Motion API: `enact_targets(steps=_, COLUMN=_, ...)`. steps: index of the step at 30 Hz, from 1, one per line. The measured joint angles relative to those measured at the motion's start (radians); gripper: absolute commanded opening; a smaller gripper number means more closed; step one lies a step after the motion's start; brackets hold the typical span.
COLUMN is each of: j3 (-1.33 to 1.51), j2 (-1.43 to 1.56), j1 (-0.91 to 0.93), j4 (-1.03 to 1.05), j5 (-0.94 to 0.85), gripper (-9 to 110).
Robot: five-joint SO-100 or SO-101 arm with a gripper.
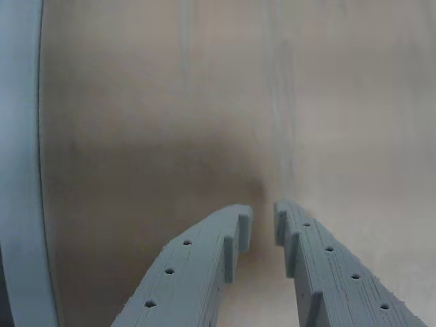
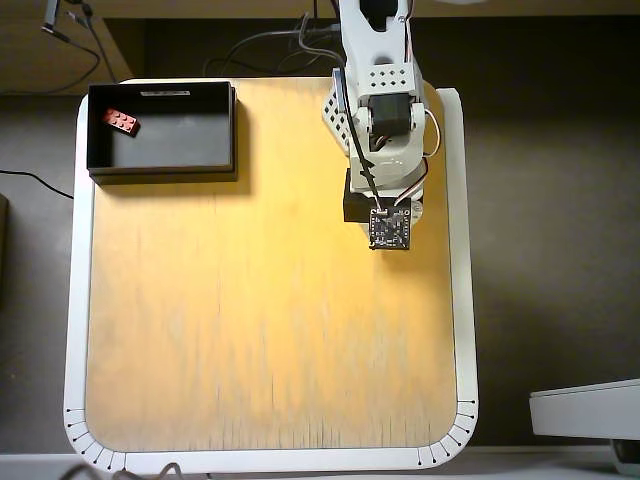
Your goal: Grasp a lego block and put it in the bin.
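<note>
Lying in the bin (image 2: pixel 162 140), lego block (image 2: pixel 119 120) overhead only, wrist view showing narrowly parted, empty jaws

Place: a hobby or lab robotics bench, not a home room.
Work surface: a pale wooden board (image 2: pixel 260 320) with a white rim and rounded corners, tick marks at its near corners.
Arm: a white 3D-printed robot arm (image 2: pixel 378 110) with an exposed circuit board.
Cabling: loose black wires (image 2: pixel 270 45) at the far edge.
Surroundings: dark grey floor (image 2: pixel 550 250).
</note>
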Motion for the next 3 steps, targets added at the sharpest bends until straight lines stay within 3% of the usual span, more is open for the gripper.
enact_targets(steps=3, j3=0.000, j2=0.000, j1=0.000, j4=0.000, j5=0.000, gripper=0)
